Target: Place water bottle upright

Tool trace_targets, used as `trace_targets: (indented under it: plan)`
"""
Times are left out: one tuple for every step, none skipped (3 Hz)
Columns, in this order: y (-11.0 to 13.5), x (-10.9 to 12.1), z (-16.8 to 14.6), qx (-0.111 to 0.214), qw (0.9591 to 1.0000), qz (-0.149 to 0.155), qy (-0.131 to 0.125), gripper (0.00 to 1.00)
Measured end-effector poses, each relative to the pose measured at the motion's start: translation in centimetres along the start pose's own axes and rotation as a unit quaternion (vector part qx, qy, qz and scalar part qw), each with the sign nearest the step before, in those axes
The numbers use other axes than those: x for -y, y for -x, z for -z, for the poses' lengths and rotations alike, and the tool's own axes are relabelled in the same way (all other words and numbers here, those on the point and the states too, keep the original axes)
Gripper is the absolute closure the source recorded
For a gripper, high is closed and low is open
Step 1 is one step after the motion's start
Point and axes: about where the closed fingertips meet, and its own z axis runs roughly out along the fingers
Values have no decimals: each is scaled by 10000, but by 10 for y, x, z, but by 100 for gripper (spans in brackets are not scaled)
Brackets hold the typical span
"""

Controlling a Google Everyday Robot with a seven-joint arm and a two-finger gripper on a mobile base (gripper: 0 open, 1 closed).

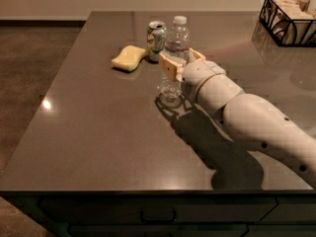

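The water bottle is clear and ribbed, with a white cap and a thin red-and-white label band. It stands upright near the middle of the dark table, and its base looks to be on the surface. My gripper reaches in from the right. Its tan fingers sit on both sides of the bottle's middle, closed on it. The white arm hides part of the bottle's lower right side.
A green-and-white soda can stands just behind and left of the bottle. A yellow sponge lies to its left. A black wire basket sits at the back right corner. The table's front edge is near the camera.
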Motion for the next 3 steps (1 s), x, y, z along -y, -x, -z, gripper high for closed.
trace_targets:
  plan:
    - [-4,0,0,82,9999,62,-81,100]
    - [-8,-1,-1,141,9997,151,-140,100]
    - [-13,-3,-3,233,9988,322,-280,82]
